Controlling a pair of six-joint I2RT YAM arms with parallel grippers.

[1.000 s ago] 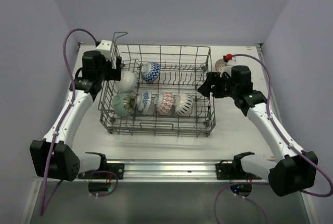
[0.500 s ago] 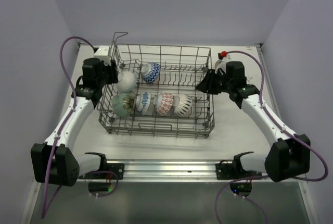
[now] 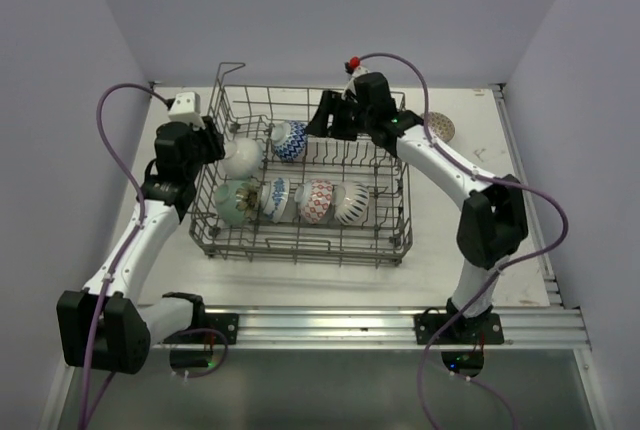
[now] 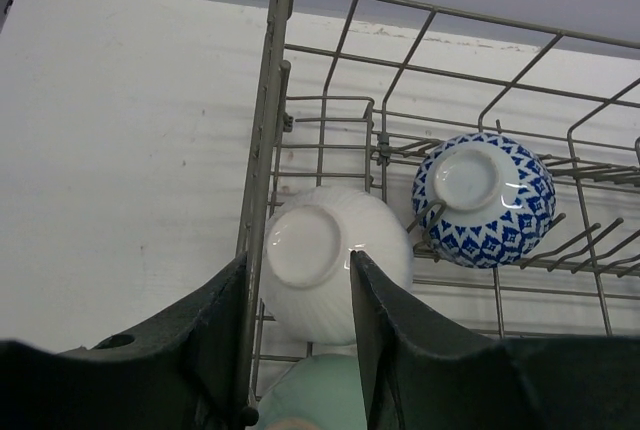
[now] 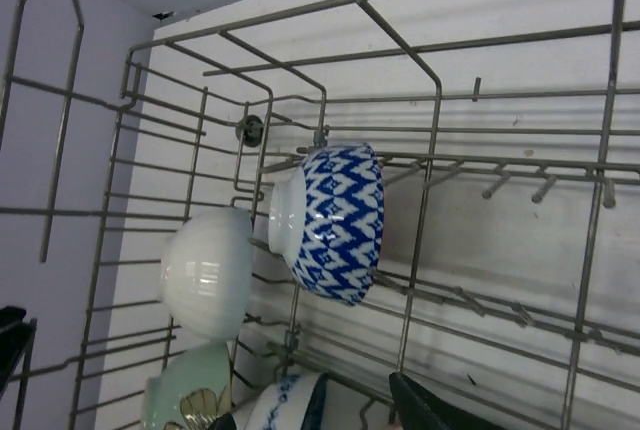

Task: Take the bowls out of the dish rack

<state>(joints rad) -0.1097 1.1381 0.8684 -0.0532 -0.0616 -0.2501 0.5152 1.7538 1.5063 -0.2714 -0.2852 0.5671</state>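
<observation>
The grey wire dish rack point(image 3: 303, 246) holds several bowls on their sides. A plain white bowl point(image 3: 243, 156) and a blue-patterned bowl point(image 3: 291, 139) stand in the back row. A pale green bowl point(image 3: 234, 202), a blue-striped one point(image 3: 276, 197), a red-patterned one point(image 3: 318, 199) and a ribbed white one point(image 3: 352, 201) fill the front row. My left gripper point(image 4: 297, 260) straddles the rack's left rim, short of the white bowl; one finger point(image 4: 375, 320) lies along the rack wall point(image 4: 272, 120). My right gripper point(image 3: 323, 121) hangs open over the rack's back, beside the blue-patterned bowl point(image 5: 335, 220).
A patterned bowl point(image 3: 439, 128) sits on the white table at the back right, outside the rack. A raised wire loop point(image 3: 231, 72) stands at the rack's back left corner. Walls close in on the table's left, back and right.
My right arm swung from the rack's right side to over its back row. The left gripper's jaws narrowed around the rack's left rim.
</observation>
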